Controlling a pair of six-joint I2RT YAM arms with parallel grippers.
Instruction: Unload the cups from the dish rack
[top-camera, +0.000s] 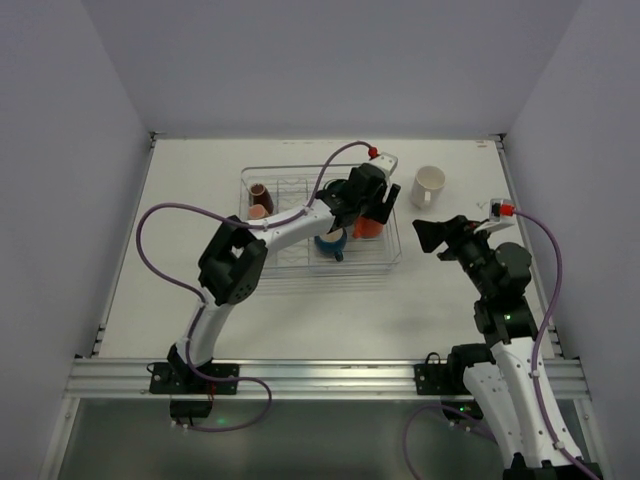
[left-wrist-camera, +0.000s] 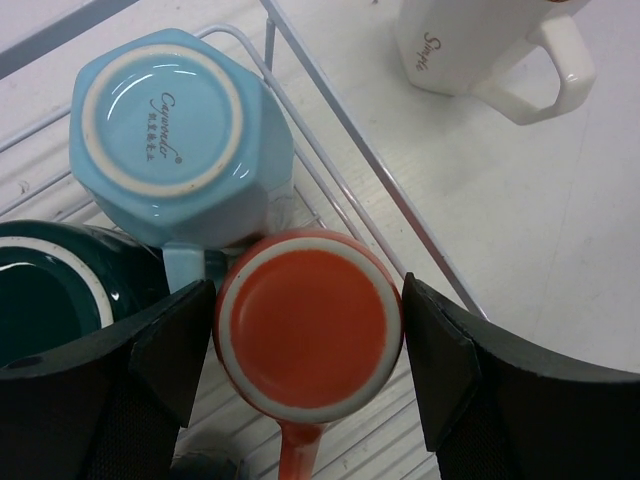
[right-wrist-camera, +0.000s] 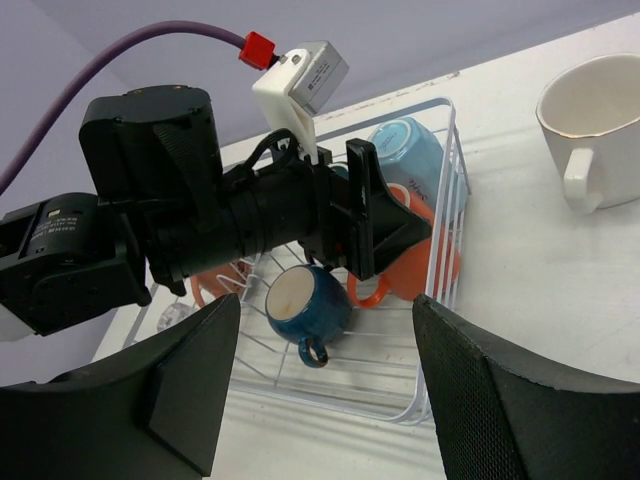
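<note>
The orange mug (left-wrist-camera: 308, 335) stands upside down at the right end of the dish rack (left-wrist-camera: 345, 125), just inside its wire rim, touching the light blue mug (left-wrist-camera: 175, 130) and beside the dark teal mug (left-wrist-camera: 50, 300). Bare desk (left-wrist-camera: 540, 250) lies beyond the rim toward the white mug (left-wrist-camera: 480, 45). The left hand (left-wrist-camera: 308, 300) pinches the orange mug's sides, base up, handle pointing back under the wrist; the right hand (right-wrist-camera: 325, 390) hangs spread and empty over the desk.

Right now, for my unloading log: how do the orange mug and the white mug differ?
The orange mug sits upside down in the dish rack; the white mug stands upright on the table outside it. The orange mug is between the fingers of the left gripper; the white mug is untouched. Both have handles.
</note>
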